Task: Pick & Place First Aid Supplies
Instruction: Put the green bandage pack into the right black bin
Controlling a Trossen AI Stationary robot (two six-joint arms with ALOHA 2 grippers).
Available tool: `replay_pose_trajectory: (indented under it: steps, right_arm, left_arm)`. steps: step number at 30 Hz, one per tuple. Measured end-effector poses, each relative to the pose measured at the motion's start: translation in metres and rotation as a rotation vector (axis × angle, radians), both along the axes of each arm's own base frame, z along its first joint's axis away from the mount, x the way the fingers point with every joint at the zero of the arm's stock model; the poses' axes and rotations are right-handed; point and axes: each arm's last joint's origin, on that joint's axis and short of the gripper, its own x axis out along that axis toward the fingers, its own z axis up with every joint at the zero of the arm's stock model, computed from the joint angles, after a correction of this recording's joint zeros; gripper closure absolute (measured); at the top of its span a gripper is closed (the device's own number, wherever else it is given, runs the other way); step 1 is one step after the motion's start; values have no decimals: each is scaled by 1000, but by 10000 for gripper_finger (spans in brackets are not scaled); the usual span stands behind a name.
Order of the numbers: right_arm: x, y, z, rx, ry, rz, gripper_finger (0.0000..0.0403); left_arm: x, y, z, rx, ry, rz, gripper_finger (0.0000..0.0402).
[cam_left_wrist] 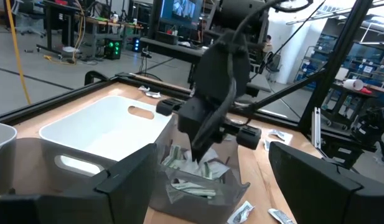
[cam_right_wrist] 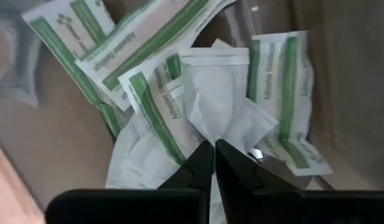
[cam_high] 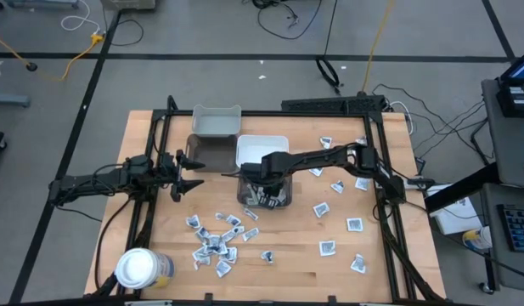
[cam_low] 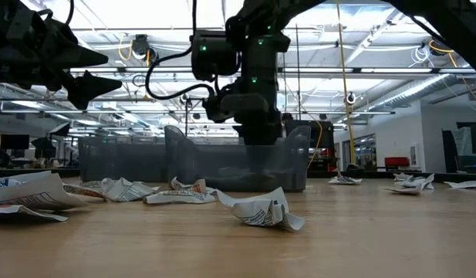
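My right gripper [cam_high: 260,183] points down into a clear bin [cam_high: 242,197] at the table's middle, shut on a white paper packet [cam_right_wrist: 210,93]. Under it in the bin lie several packets with green print [cam_right_wrist: 148,43]. More first aid packets lie loose on the wood, to the near left [cam_high: 212,242] and to the right [cam_high: 338,187]; one crumpled packet [cam_low: 261,210] rests on its folded edges. My left gripper [cam_high: 189,174] waits open and level at the left, clear of everything. My right gripper pinches the white packet by a corner or edge [cam_right_wrist: 207,135] between its two fingers, coming from above and pointing down. The rest of the packet spreads out past the fingertips [cam_right_wrist: 201,158], over the packets in the bin. Whether it rests on them, I cannot tell.
Two white bins [cam_high: 217,121] [cam_high: 260,146] and a grey bin [cam_high: 202,153] stand behind the clear one. A white-lidded jar [cam_high: 138,268] lies at the near left corner. Black frame rails [cam_high: 376,153] run along the table's sides.
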Motion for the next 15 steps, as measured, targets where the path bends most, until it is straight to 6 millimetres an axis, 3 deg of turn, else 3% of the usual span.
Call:
replay_pose_trajectory:
  steps: [6,15]
  right_arm:
    - [4,5,3,-3,-50,54,361]
    - [6,5,19,-5,-55,77,229]
  left_arm:
    - [0,0,0,0,0,0,91]
    - [0,0,0,0,0,0,91]
